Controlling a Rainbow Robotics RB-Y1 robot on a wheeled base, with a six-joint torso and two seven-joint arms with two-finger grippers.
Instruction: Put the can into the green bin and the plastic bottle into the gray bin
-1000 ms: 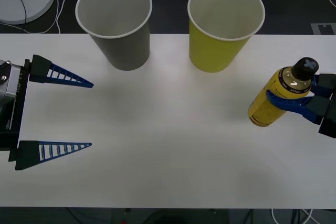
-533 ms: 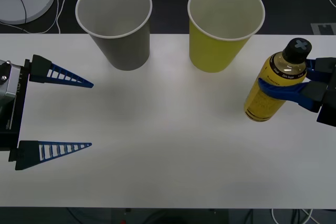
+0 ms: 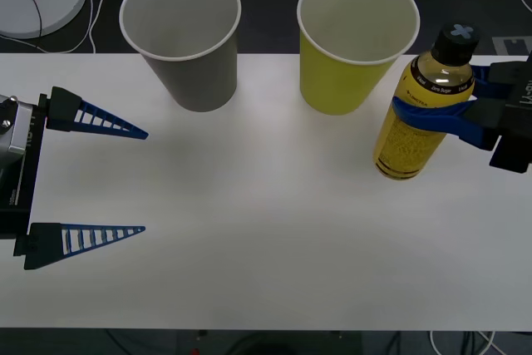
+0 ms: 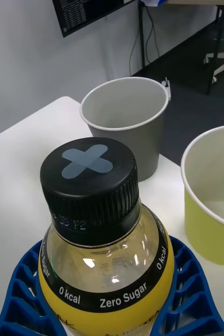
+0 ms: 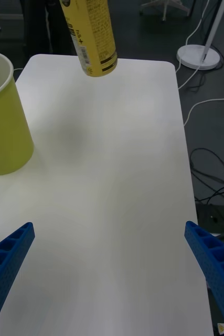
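my right end effector (image 3: pixel 460 115) grips small yellow plastic bottle w/ black cross-topped cap (image 3: pixel 418 118), lifted off white surface (image 3: pixel 266 230), just beside yellow-green paper cup (image 3: pixel 353 47). left end effector (image 3: pixel 145 180) spread wide, idle.

The right hand (image 3: pixel 453 114) is raised at the right side, its blue fingers (image 4: pixel 188 294) clamped around the plastic bottle (image 3: pixel 420 114). The left hand (image 3: pixel 143 180) is parked above the table at the left, fingers spread wide.
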